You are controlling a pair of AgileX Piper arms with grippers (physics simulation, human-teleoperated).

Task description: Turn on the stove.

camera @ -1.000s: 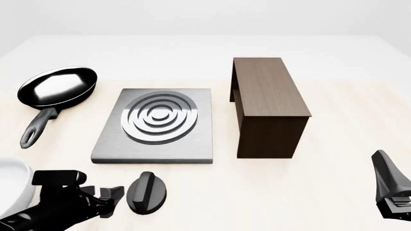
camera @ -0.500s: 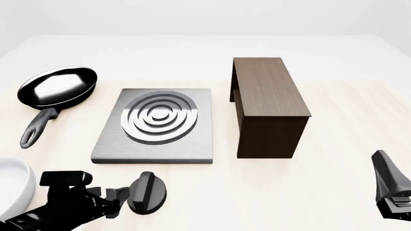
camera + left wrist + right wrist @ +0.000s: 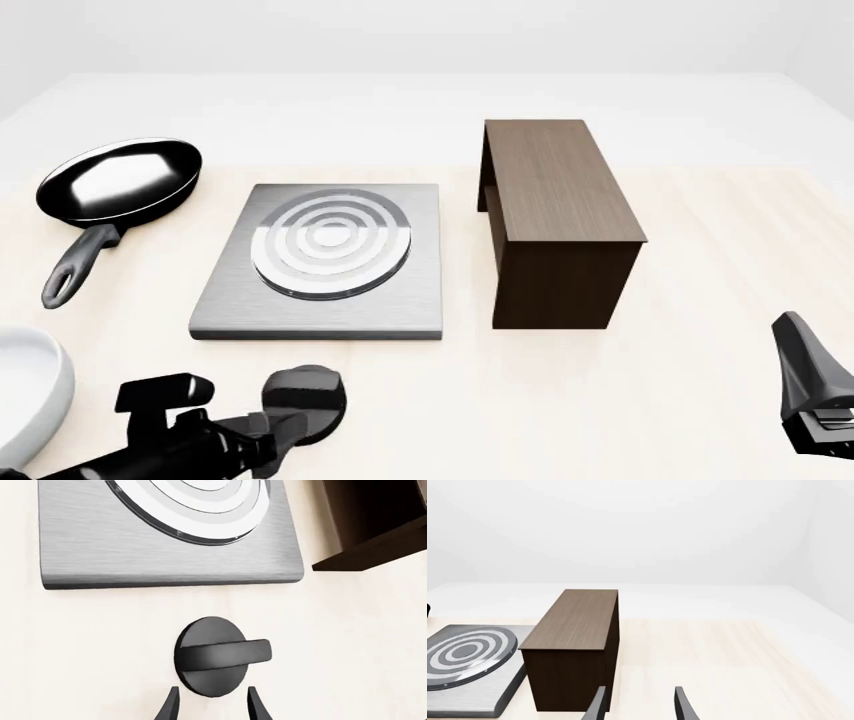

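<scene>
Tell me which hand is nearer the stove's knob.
Left. The left hand sits right at the knob, fingers straddling its near edge. The right hand hangs far off to the right, beyond the cabinet.

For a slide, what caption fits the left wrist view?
Left end effector open around the black knob below the stove.

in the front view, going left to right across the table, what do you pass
white bowl → frying pan → stove slab → wooden cabinet → right gripper. The knob and left gripper overlap near the front, under the stove's span.
</scene>
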